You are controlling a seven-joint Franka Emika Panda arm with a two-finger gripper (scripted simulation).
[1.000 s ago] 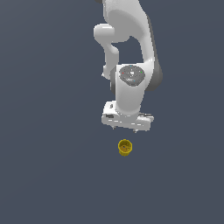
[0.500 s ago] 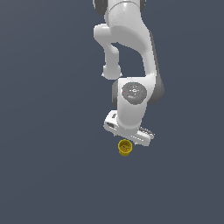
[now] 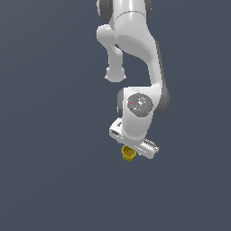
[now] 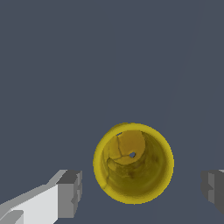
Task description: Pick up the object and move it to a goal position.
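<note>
The object is a small yellow hollow cup (image 4: 133, 162) with a round rim, standing mouth up on the dark grey floor. In the exterior view the cup (image 3: 127, 154) peeks out just below the white hand, partly hidden by it. My gripper (image 4: 142, 190) is open, and its two grey fingertips (image 4: 70, 194) stand on either side of the cup with a gap to each wall. Nothing is held. In the exterior view the fingers are hidden behind the hand (image 3: 135, 142).
The white arm (image 3: 135, 54) rises above the cup toward the top of the exterior view. A flat dark grey floor (image 3: 45, 180) surrounds the cup, with no other object in view.
The arm has lowered and swung toward the cup over the last second. The hand now sits right over the cup and covers part of it. The cup has not moved.
</note>
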